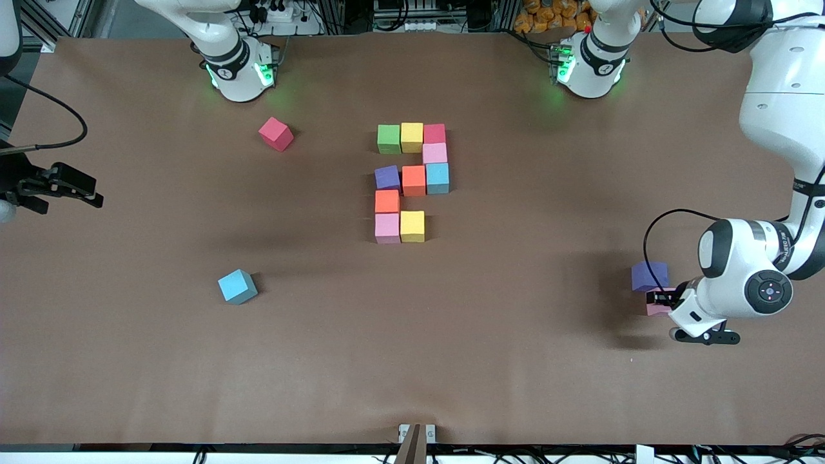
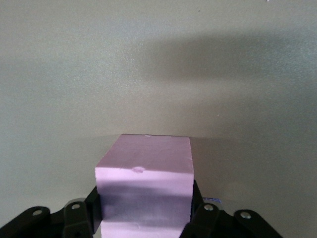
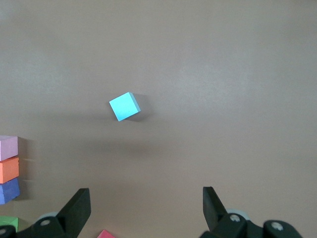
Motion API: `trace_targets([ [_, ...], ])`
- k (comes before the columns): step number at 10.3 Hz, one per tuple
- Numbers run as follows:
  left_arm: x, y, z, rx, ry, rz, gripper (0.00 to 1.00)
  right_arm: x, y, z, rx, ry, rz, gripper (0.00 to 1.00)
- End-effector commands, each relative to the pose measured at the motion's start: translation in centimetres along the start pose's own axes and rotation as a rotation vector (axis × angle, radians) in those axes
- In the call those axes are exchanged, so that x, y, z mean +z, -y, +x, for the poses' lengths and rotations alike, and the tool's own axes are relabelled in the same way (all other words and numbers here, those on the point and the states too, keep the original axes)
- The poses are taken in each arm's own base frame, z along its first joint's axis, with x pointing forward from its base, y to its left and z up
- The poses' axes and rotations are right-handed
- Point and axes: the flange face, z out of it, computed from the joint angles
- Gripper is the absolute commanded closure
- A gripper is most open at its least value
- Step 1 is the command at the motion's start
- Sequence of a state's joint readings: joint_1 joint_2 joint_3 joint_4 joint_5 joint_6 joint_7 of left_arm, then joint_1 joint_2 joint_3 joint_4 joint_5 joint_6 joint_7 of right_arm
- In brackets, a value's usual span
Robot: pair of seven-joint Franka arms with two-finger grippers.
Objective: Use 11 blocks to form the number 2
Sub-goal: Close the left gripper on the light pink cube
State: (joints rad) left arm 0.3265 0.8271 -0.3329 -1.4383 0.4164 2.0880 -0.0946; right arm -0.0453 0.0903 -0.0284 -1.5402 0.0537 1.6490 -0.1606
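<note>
- Blocks in seven colours make up the unfinished number 2 [image 1: 412, 183] in the middle of the bench [image 1: 515, 361]; we count ten cubes in it.
- Its row nearest the robots' bases holds a green block [image 1: 388, 138], a yellow block [image 1: 412, 136] and a red block [image 1: 434, 133], touching side by side.
- A pink block [image 1: 435, 153] sits just below the red one in the front view, and the middle row runs purple [image 1: 387, 177], orange [image 1: 414, 180], blue [image 1: 437, 178].
- Nearer the front camera, a second orange block [image 1: 387, 201] sits over a pink one [image 1: 387, 227], with a second yellow block [image 1: 412, 226] touching that pink one; the spot beside this yellow cube, toward the left arm's end, is bare.
- We see the left gripper [image 1: 659, 299] low at the left arm's end of the bench, its jaws closing on a loose pink block [image 2: 144, 191], which its wrist view shows between them.
- A loose purple block [image 1: 649, 276] lies touching or just beside that pink cube; we cannot tell which.
- Our right gripper [image 3: 147, 208] waits over the right arm's end of the bench, jaws spread wide with nothing between them.
- Two more cubes lie apart toward that end: a loose red block [image 1: 276, 133] near the right arm's base, and a loose blue block [image 1: 237, 287] nearer the front camera.
</note>
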Motion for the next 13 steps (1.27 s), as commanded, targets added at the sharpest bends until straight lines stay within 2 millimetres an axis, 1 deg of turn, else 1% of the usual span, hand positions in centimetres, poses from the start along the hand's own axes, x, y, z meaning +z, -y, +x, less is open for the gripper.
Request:
trace_targets([
  [1,-0.3,0.2,0.1,0.022,-0.015,0.02,0.39,-0.2,-0.2,0.3,-0.008,-0.005,0.01,0.0],
  [3,-0.7,0.2,0.2,0.017,-0.02,0.014,0.39,-0.3,-0.2,0.3,-0.008,-0.006,0.01,0.0],
  [8,-1.7,-1.2,0.5,0.033,-0.04,0.009,0.4,-0.2,-0.2,0.2,-0.008,-0.005,0.009,0.0],
  [9,-2.1,-1.8,0.7,0.044,-0.047,0.011,0.4,-0.2,-0.2,0.3,-0.008,-0.005,0.01,0.0],
  [10,-2.3,-3.1,0.9,0.062,-0.05,0.013,0.41,-0.2,-0.2,0.3,-0.008,-0.005,0.01,0.0],
  [13,-3.0,-4.7,1.0,0.085,-0.06,0.012,0.43,-0.2,-0.1,0.3,-0.009,-0.005,0.01,0.0],
])
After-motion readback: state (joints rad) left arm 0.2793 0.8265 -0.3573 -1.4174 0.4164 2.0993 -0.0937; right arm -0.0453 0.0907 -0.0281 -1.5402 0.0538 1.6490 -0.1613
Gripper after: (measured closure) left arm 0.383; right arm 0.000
